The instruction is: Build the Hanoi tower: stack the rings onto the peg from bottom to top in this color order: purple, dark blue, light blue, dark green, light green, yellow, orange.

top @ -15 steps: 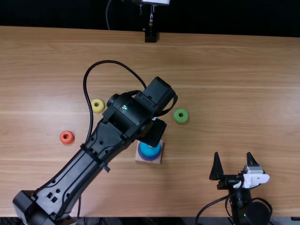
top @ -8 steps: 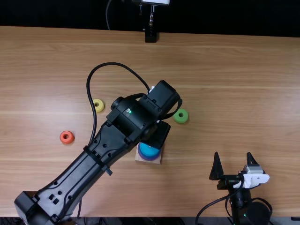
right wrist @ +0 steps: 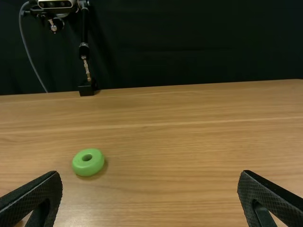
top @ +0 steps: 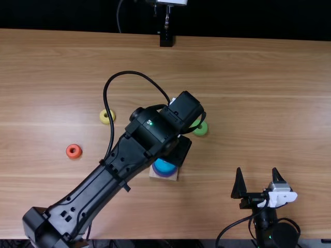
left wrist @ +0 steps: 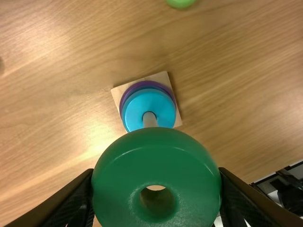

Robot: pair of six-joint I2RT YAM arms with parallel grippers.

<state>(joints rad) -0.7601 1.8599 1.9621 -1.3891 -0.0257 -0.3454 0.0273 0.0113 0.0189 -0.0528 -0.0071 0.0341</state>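
Note:
In the top view my left gripper (top: 178, 150) hangs at the peg base (top: 168, 176), covering part of it. From the left wrist view, my left gripper (left wrist: 156, 175) is shut on the dark green ring (left wrist: 156, 142), held above and beside the peg (left wrist: 149, 120). Around the peg lie the purple ring (left wrist: 138, 85), a thin darker blue edge and the light blue ring (left wrist: 135, 106) on top. My right gripper (top: 257, 173) stands open at the near right; in its wrist view the right gripper (right wrist: 149, 177) has nothing between its fingers.
The light green ring (top: 200, 128) lies right of the left arm, partly covered. A yellow ring (top: 105, 117) and an orange-red ring (top: 74, 151) lie on the left side of the table (top: 269, 93). A black stand (top: 166, 39) is at the far edge.
The left arm and its gripper have shifted a little to the right and toward the near edge, now covering part of the light green ring. My right arm has kept still.

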